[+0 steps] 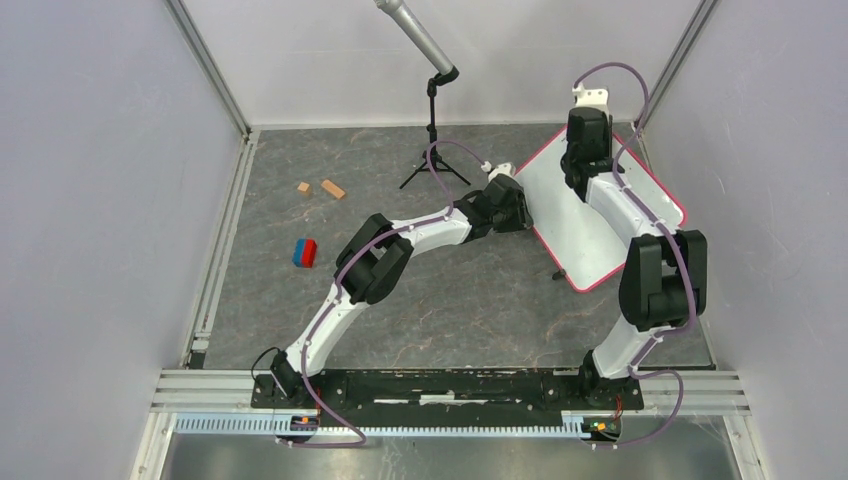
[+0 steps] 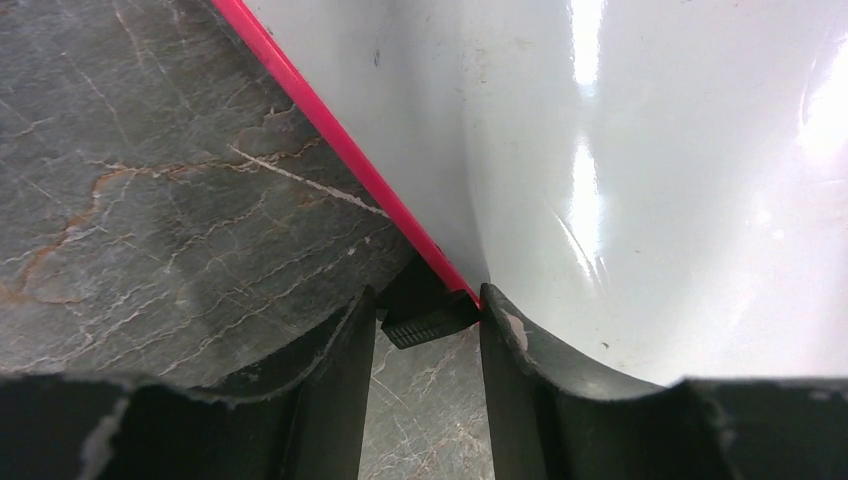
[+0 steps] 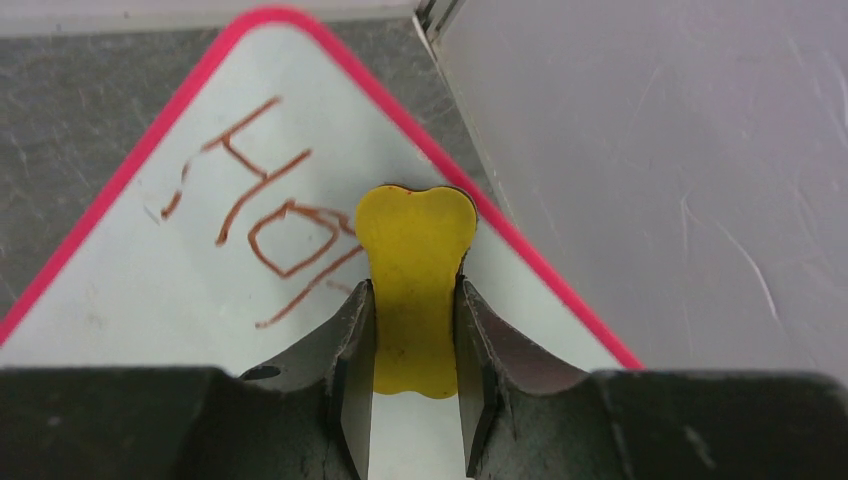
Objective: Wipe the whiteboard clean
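Observation:
The whiteboard [image 1: 556,195] lies at the right of the table, white with a pink-red rim. My left gripper [image 1: 512,205] is at its left edge. In the left wrist view the left gripper [image 2: 425,300] is closing on the board's rim [image 2: 340,150] at a black foot [image 2: 430,318]. My right gripper [image 1: 585,165] is over the board's far part. In the right wrist view the right gripper [image 3: 415,290] is shut on a yellow bone-shaped eraser [image 3: 415,240]. Red-brown writing [image 3: 270,220] lies just left of the eraser.
A black microphone stand [image 1: 435,130] rises behind the left gripper. Two small wooden blocks [image 1: 333,189] and a red-and-blue block [image 1: 304,252] lie on the grey floor to the left. The right wall [image 3: 680,150] is close beside the board's corner.

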`<move>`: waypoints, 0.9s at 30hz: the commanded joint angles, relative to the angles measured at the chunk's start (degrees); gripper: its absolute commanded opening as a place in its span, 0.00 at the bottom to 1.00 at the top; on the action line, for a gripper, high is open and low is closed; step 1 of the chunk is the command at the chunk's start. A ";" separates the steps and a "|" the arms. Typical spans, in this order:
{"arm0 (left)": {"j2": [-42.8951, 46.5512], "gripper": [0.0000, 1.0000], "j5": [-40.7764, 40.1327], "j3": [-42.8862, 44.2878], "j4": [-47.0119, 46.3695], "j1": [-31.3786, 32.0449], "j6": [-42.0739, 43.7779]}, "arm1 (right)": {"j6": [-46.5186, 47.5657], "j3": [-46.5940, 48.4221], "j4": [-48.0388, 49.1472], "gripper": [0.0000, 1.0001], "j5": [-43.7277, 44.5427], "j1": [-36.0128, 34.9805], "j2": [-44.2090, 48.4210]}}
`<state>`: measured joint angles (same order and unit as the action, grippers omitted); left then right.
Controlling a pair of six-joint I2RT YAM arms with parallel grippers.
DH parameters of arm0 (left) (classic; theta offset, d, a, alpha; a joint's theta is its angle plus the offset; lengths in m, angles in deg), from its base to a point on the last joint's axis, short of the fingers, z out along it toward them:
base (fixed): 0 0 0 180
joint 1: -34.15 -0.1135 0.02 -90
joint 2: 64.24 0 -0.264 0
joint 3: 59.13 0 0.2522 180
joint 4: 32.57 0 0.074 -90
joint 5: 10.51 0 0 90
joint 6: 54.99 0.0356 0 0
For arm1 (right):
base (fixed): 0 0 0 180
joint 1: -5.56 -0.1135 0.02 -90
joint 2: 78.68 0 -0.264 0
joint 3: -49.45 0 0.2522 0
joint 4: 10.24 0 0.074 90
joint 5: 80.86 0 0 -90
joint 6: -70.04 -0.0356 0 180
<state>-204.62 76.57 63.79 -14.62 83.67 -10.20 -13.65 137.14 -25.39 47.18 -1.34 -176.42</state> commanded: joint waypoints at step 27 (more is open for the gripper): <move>-1.68 0.04 -3.88 -4.21 2.22 -1.09 0.65 | 7.65 4.39 7.81 0.34 0.97 -0.90 -6.50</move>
<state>-204.31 76.57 62.28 -17.05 83.67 -10.23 -6.74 141.34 -19.14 46.20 -6.34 -187.48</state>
